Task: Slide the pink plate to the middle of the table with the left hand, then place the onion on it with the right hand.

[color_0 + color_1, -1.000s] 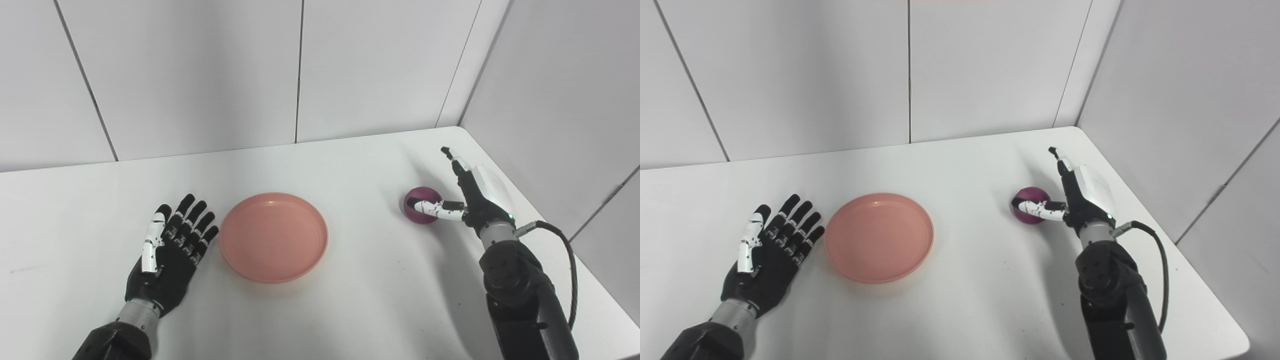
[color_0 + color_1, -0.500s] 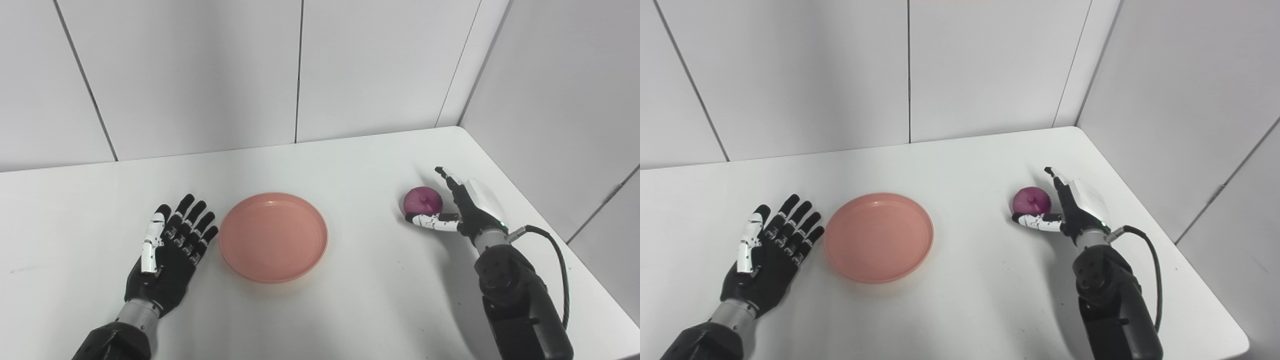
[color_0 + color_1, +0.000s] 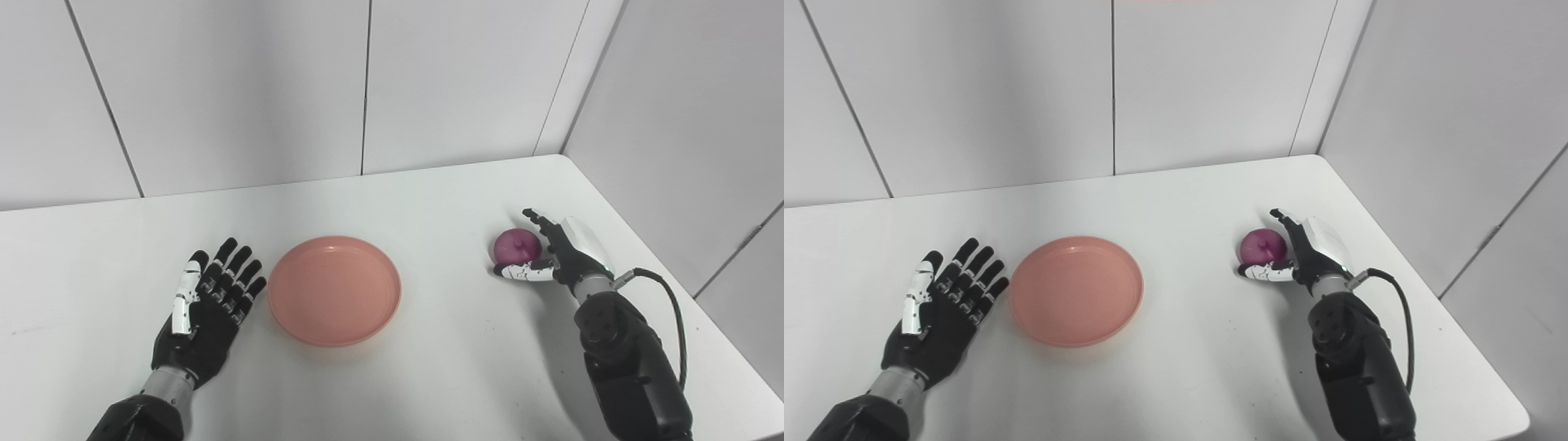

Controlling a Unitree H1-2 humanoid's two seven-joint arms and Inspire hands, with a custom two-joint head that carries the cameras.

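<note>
Right hand [image 3: 554, 254] cups the onion [image 3: 517, 245], thumb under it and fingers [image 3: 538, 218] curling behind, while the left hand [image 3: 208, 306] lies flat, fingers spread, beside the pink plate [image 3: 334, 290].

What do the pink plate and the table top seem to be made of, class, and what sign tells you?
Pink plate: probably plastic or melamine with a satin finish, going by its even, opaque colour, soft sheen and thin raised rim. Table: a smooth white top, perhaps laminate or painted board; it looks matte, with faint soft reflections and small dark specks. Neither can be settled by look alone.
</note>
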